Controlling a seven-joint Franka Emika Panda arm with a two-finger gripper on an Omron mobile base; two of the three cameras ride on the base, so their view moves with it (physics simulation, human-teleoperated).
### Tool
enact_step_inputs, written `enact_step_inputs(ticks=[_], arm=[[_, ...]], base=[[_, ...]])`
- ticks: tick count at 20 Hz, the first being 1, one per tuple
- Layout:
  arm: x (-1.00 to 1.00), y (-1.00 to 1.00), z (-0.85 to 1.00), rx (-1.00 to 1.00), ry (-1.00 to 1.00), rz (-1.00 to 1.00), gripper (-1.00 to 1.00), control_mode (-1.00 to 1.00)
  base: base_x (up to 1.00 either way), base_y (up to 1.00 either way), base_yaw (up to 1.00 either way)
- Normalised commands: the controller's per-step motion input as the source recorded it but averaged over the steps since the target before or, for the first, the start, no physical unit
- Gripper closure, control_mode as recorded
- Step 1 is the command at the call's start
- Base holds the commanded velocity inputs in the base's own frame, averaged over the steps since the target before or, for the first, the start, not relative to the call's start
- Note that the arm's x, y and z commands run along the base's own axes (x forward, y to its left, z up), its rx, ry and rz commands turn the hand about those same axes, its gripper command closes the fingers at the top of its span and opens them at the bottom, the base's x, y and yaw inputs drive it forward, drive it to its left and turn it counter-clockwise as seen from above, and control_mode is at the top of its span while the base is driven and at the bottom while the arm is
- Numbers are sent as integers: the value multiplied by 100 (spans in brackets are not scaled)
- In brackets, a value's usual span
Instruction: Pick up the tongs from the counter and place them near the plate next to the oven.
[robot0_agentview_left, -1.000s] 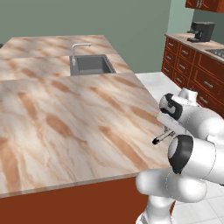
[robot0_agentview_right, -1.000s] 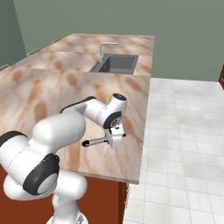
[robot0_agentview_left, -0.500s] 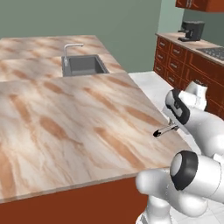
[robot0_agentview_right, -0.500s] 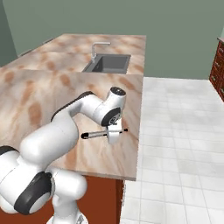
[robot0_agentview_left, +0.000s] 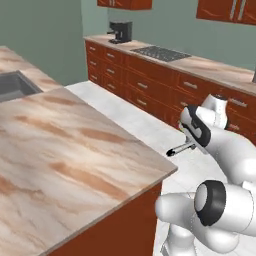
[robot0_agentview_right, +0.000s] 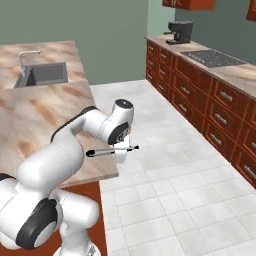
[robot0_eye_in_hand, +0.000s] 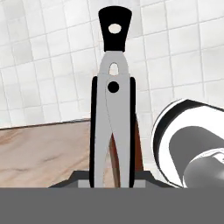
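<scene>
The silver-grey tongs (robot0_agentview_right: 111, 151) with black ends hang level in the air, held nearer one end by my gripper (robot0_agentview_right: 121, 153), which is shut on them. They sit just past the corner of the tan marble counter (robot0_agentview_right: 40, 115), over the white tiled floor. In the left base view the tongs (robot0_agentview_left: 181, 148) poke out leftward from behind my arm, beyond the counter (robot0_agentview_left: 75, 150) edge. The hand view looks along the tongs (robot0_eye_in_hand: 113, 109) toward their black end, with floor tiles behind. The plate and the black oven are out of view.
A row of red-brown cabinets (robot0_agentview_left: 150, 90) with a tan top runs along the far wall, carrying a black coffee machine (robot0_agentview_right: 181, 31) and an inset cooktop (robot0_agentview_right: 212, 57). The grey sink (robot0_agentview_right: 45, 75) lies in the counter behind. Open tiled floor (robot0_agentview_right: 170, 170) separates counter and cabinets.
Both base views have swung right as the base turns: the counter slid left and the cabinet row came into view. The tongs stay held, now off the counter's edge.
</scene>
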Motion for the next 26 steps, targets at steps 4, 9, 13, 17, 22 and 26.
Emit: enact_step_inputs(ticks=[4,9,13,17,22,26], arm=[[0,0,0,0,0,0,100,100],[0,0,0,0,0,0,100,100],[0,0,0,0,0,0,100,100],[0,0,0,0,0,0,100,100],[0,0,0,0,0,0,100,100],[0,0,0,0,0,0,100,100]], base=[[-60,-3,-72],[-66,-11,-68],[-71,-14,-67],[-63,-12,-70],[-60,-16,-69],[-68,-4,-68]])
